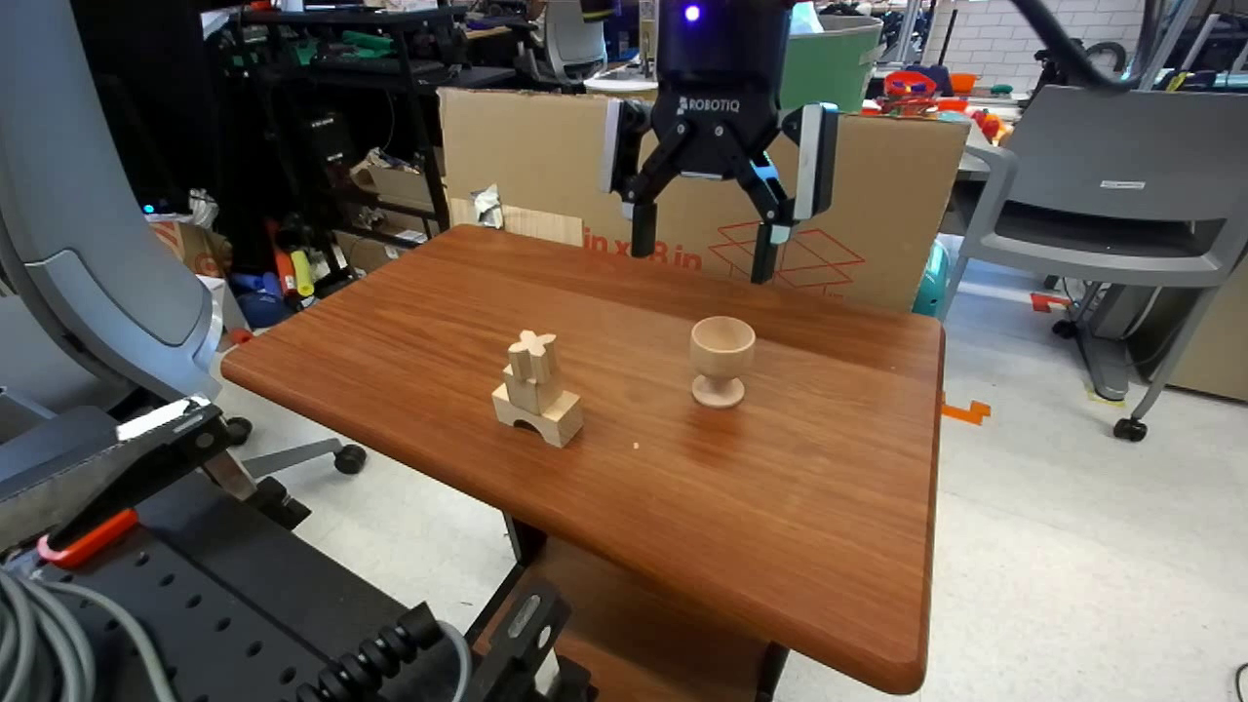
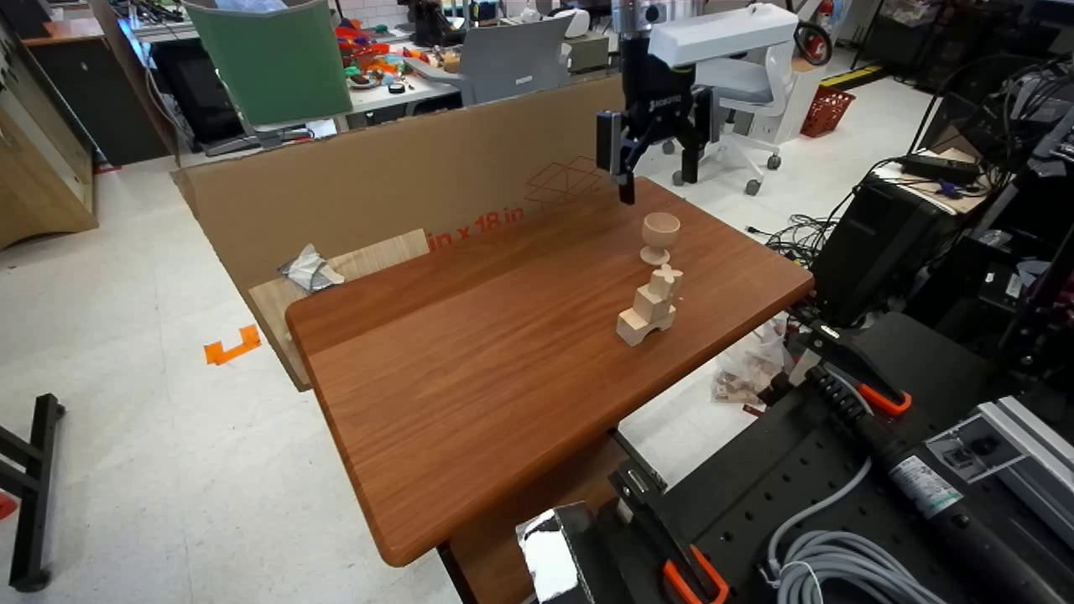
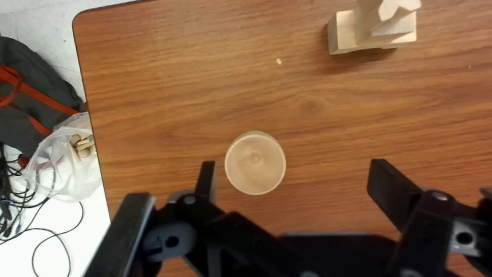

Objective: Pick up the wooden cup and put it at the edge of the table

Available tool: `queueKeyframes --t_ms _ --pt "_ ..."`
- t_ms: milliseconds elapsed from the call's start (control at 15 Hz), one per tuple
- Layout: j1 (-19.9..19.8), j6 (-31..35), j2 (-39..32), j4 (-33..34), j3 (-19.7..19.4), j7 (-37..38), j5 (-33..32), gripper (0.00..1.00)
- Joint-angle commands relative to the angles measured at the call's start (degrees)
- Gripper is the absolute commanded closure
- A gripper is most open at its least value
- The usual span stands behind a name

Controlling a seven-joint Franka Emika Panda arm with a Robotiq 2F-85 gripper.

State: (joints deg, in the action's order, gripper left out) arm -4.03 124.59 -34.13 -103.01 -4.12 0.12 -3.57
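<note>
Over the table (image 1: 780,526), where the wooden cup (image 1: 721,353) stands upright, the jaws hang spread wide.

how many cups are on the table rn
1: the wooden cup, upright on the table, apart from the stacked wooden blocks. No second cup shows in any view.

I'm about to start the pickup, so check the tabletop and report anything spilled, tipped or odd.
One small pale speck lies on the table near the stacked wooden blocks; it looks odd against the reddish-brown surface, perhaps a crumb or chip, too small to tell. The wooden cup stands upright; no spill shows.
</note>
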Motion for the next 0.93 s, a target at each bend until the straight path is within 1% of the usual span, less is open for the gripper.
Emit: queueKeyframes --t_ms 0,400,867 --pt "0.3 0.8 -2.4 2.3 -0.7 1.5 -0.9 0.0" --pt "0.4 0.7 -5.6 3.4 -1.2 1.9 -1.1 0.0" --pt "0.4 -0.5 -10.1 7.7 -1.6 2.5 -1.2 0.0"
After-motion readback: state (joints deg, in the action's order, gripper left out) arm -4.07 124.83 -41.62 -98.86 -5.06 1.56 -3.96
